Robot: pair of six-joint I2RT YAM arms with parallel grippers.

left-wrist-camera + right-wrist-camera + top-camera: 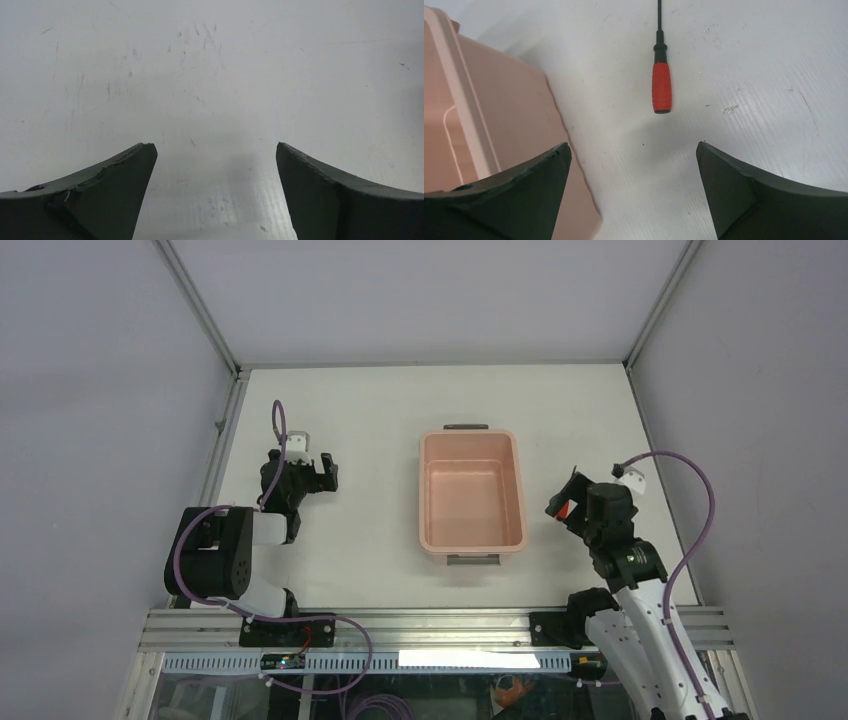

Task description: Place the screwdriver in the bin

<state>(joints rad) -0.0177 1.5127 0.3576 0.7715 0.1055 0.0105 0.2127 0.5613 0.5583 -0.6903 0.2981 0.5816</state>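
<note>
Two empty pincers gape: left gripper [215, 150] idle; right gripper [632, 150], if closed askew, might roll the upper-centre screwdriver [661, 87], tip seemingly cropped.

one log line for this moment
phase: pre-grasp | right gripper: open, screwdriver ahead on table beside bin | left gripper: open, empty | bin: empty

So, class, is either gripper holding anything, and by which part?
Nothing is held. The left gripper and right gripper are open and empty; the screwdriver lies on the table ahead of the right one.
</note>
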